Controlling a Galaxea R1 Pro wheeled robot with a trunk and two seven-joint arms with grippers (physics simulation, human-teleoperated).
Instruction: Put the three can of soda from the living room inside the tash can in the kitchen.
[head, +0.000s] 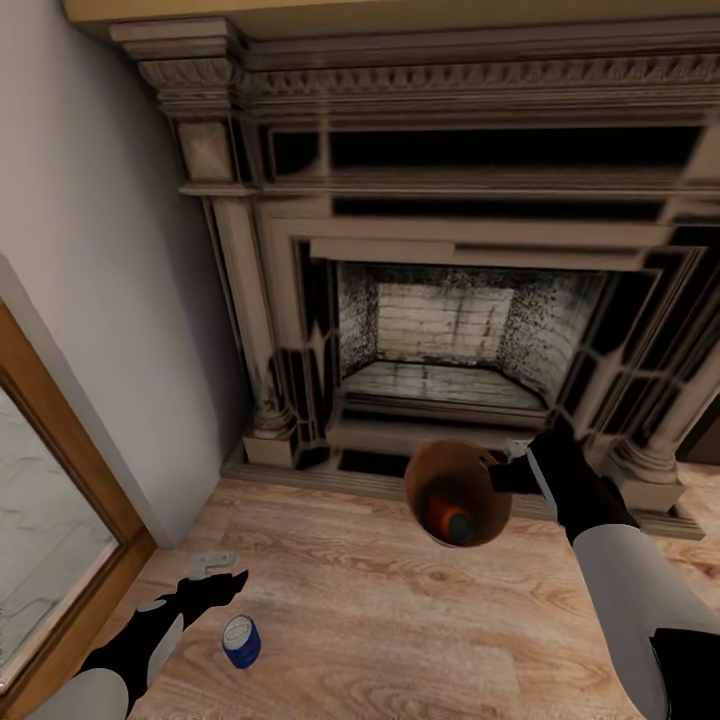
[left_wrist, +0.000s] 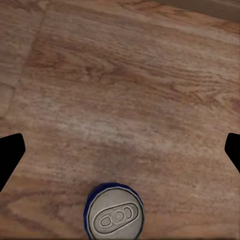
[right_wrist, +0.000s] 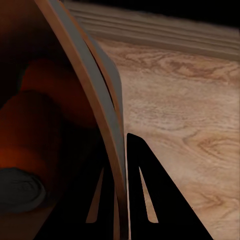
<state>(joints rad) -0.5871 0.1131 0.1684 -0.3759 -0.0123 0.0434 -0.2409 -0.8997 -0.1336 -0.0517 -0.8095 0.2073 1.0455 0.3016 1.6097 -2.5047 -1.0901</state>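
Blue soda can (head: 241, 641): upright on the light wood floor (head: 380, 620), long axis vertical, pull-tab lid facing up. It stands just beside the left gripper (head: 222, 580), toward 5 o'clock from the fingertips in the head view, apart from them. In the left wrist view the same can (left_wrist: 114, 216) sits low between the two dark fingertips (left_wrist: 10, 155), which are spread wide at either edge; it lies short of the line between them and is cut off by the picture's border, so its side wall is hardly seen. The left arm is clearly the nearer one; the coming move, in my judgement, turns on bringing the open jaws back and down over this can.

Trash can (head: 458, 492): held off the floor by the right gripper (head: 510, 470) before the ornate fireplace (head: 440, 330), mouth tilted toward the head camera. The right fingers (right_wrist: 145, 200) pinch its rim wall (right_wrist: 107, 130), one inside, one outside. Within, orange shapes (right_wrist: 35, 125) suggest soda cans already stowed; their number is hard to make out, and one grey can end (head: 461, 526) shows at the bottom.

At 9 o'clock, a wood-framed glass door (head: 40, 500). A small pale piece by the left fingertips is part of the gripper itself.
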